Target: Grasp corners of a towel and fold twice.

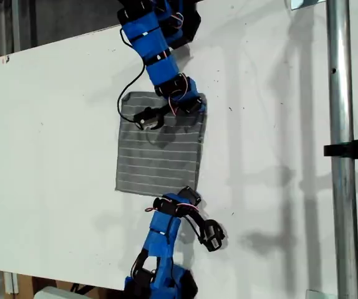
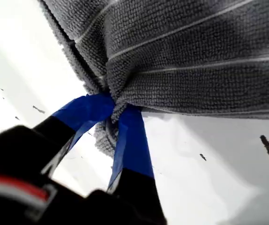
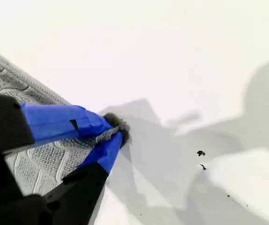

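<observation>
- 2 corners are in hold, both on the side of the towel (image 1: 157, 156) that faces the exterior view's right.
- The towel lies flat on the white worktop (image 1: 54, 156), near its middle, between the 2 arms. Its stripes run across from the exterior view's left to its right.
- The first end effector (image 1: 189, 194) belongs to the arm at the bottom of the exterior view. In its wrist view its blue tips (image 2: 115, 110) are closed narrow on a bunched corner, with the cloth (image 2: 195, 56) spreading away beyond.
- The second end effector (image 1: 194, 103) belongs to the arm at the top of the exterior view. Its tips (image 3: 115, 133) are pinched nearly together on a small grey tip of cloth, with the towel (image 3: 31, 159) beneath and bare worktop ahead.
- Step in hand, as a judgement: the corners have been held for some seconds and the first is about to be let go, since the cloth looks flat.
- The first wrist view shows the edge as layered, so 1 fold may be done. That cannot be settled from these views.
- The next move calls for the first end effector to open and let go of its corner. The second hold is thin and could slip.
</observation>
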You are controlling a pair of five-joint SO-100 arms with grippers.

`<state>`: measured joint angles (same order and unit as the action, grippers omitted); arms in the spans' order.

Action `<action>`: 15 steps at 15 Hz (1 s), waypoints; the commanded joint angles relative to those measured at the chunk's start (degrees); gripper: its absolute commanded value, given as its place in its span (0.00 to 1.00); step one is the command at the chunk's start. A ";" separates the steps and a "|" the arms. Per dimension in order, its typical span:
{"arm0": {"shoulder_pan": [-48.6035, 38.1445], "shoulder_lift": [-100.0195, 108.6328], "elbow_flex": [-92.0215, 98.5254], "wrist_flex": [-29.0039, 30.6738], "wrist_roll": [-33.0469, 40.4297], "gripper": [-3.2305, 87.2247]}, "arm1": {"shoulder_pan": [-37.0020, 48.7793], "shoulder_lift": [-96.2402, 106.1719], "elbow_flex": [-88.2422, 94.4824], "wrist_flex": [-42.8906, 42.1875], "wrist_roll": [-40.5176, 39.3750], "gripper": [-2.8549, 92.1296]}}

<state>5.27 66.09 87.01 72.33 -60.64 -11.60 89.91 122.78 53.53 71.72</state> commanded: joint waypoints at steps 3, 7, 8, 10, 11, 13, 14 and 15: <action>-0.97 11.25 1.05 0.53 3.34 0.00 | -1.58 2.72 -0.70 -0.18 0.35 0.03; 0.00 24.96 7.29 3.96 3.08 0.00 | -1.93 2.72 -0.70 -0.79 0.35 0.03; -1.05 25.40 10.20 3.34 2.46 0.06 | -1.67 2.64 -0.44 -1.14 0.35 0.03; -1.32 22.68 9.84 5.98 -0.79 0.33 | -1.41 2.46 -0.35 -1.32 0.18 0.03; -0.79 22.24 7.56 7.03 0.09 0.39 | -1.41 2.46 -0.35 -1.41 0.18 0.03; -0.26 19.78 2.64 10.55 1.49 0.40 | -1.49 2.37 -0.26 -1.76 0.35 0.03; -0.62 18.72 2.37 9.58 2.55 0.43 | -1.41 2.20 -0.18 -2.37 0.26 0.03; -1.32 16.35 1.14 9.32 2.99 0.43 | -1.32 2.11 -0.18 -2.64 0.18 0.03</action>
<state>4.92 83.32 91.76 81.74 -58.18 -13.27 90.70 122.87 51.50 71.72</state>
